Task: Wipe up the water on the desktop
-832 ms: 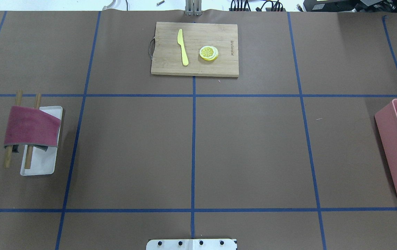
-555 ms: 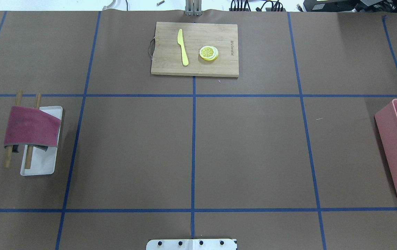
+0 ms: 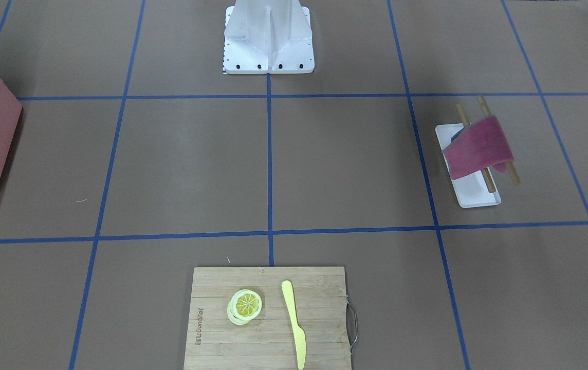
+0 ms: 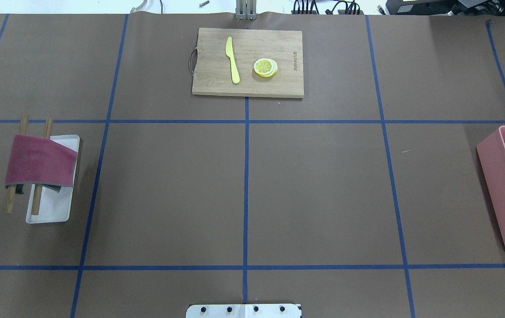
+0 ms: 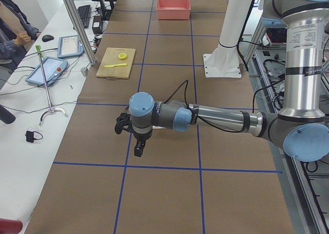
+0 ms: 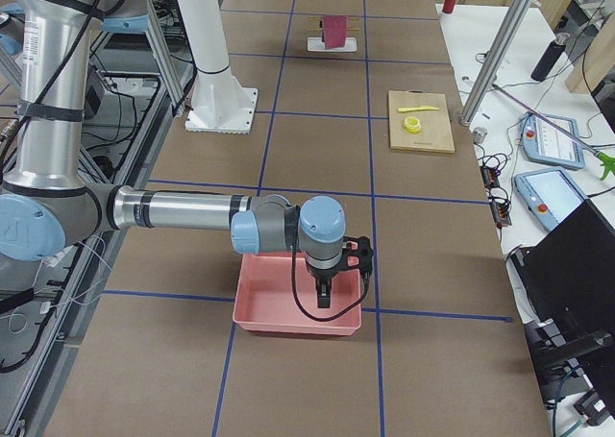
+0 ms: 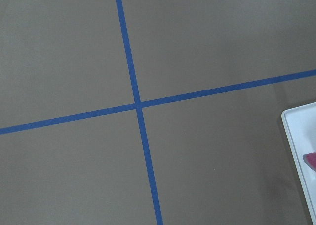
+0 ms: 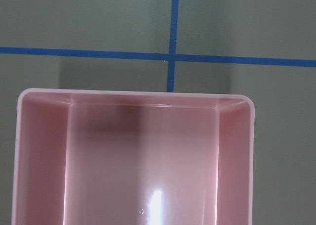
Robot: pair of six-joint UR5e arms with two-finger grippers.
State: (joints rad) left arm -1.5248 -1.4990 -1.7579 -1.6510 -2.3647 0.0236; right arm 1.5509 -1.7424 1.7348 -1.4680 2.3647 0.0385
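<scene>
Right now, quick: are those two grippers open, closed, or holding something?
Left gripper: cannot be told; seen only side-on, above the desktop.
Right gripper: cannot be told; seen only side-on, above the bin.

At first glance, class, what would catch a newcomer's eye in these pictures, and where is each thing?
The bamboo cutting board at the far middle of the desktop, bearing a yellow knife and lemon slices. On the robot's left, a dark red cloth draped over two wooden sticks, partly over a white tray; on its right, a pink bin.
</scene>
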